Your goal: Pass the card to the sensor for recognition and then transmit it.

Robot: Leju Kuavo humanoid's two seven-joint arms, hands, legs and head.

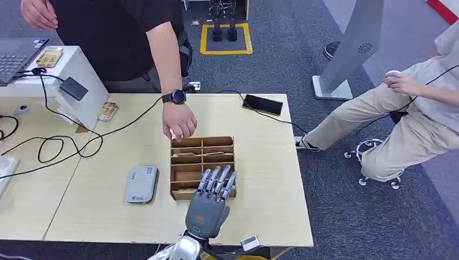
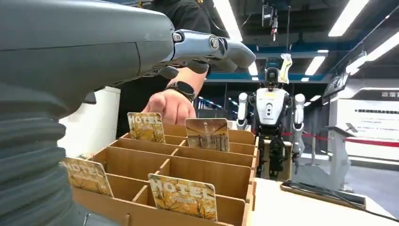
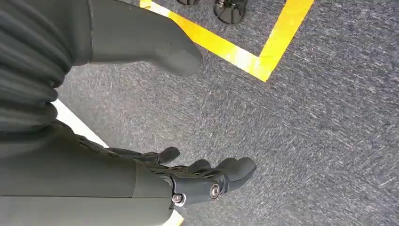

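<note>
- The left hand is seen hovering over the near end of the cardboard card box, fingers stretched out and apart, nothing held in it.
- The card box is parked around the middle of the tabletop, a bit toward the near edge, split into small compartments.
- Cards are stood upright in those compartments: in the left wrist view a "HOTEL" card is seen in the compartment nearest the camera, another beside it, and two more in the rows further back.
- A person's hand, smartwatch on the wrist, is placed at the far edge of the box, fingers dipped toward the back row.
- The grey card sensor is laid flat on the tabletop just left of the box, apart from it.
- A black phone is left near the far right corner, with a cable running across it.
- The right hand is hung over grey carpet with yellow floor tape, fingers loosely extended and empty.
- A second person is seated off to the right of the tabletop.
</note>
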